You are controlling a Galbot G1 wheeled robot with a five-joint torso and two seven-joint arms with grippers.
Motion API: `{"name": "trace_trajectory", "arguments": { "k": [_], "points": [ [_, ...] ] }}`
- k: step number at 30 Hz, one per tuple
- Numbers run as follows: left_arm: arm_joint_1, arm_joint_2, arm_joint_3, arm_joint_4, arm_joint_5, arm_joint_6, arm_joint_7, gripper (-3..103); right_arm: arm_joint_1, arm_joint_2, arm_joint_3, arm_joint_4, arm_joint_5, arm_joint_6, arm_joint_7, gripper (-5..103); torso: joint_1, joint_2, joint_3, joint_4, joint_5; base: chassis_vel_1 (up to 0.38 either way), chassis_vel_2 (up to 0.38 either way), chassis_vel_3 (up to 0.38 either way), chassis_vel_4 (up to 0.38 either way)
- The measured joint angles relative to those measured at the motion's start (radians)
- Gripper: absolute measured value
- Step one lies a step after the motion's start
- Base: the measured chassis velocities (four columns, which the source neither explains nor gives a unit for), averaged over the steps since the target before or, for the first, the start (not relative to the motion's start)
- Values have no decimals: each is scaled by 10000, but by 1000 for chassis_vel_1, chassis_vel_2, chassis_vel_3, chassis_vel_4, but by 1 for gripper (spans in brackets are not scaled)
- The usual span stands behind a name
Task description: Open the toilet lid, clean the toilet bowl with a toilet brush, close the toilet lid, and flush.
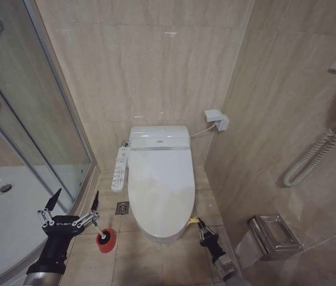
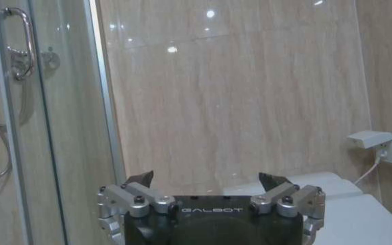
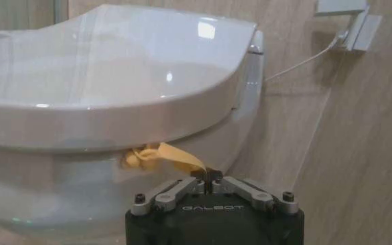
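Note:
The toilet lid (image 1: pixel 159 179) (image 3: pixel 114 76) lies shut over the toilet bowl (image 3: pixel 46 194), so the bowl's inside is hidden. A yellow strap (image 3: pixel 165 153) (image 1: pixel 193 220) hangs from the lid's front rim. My right gripper (image 1: pixel 202 229) (image 3: pixel 210 176) sits low at the toilet's front right, shut on the end of that strap. The toilet brush (image 1: pixel 100 233) stands in its red cup holder (image 1: pixel 106 241) on the floor left of the toilet. My left gripper (image 1: pixel 75 199) (image 2: pixel 207 178) hovers open just above and left of the cup, holding nothing.
A glass shower door (image 1: pixel 43 119) and white shower tray (image 1: pixel 1 220) close off the left. A control panel (image 1: pixel 119 170) juts from the toilet's left side. A socket (image 1: pixel 217 119), a coiled hose (image 1: pixel 314 152) and a metal paper holder (image 1: pixel 272 235) line the right wall.

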Motion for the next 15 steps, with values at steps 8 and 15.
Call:
{"name": "trace_trajectory", "arguments": {
  "k": [8,15],
  "points": [
    [0,0,0,0,0,0,0,100,-649,-318,392,1570,880,-553,181,0,0,-1,0,6,5,0,0,0,0],
    [-1,0,0,0,0,0,0,100,-1361,-811,944,4070,2310,-1209,311,0,0,0,1,0,0,0,0,0,0]
  ]
}}
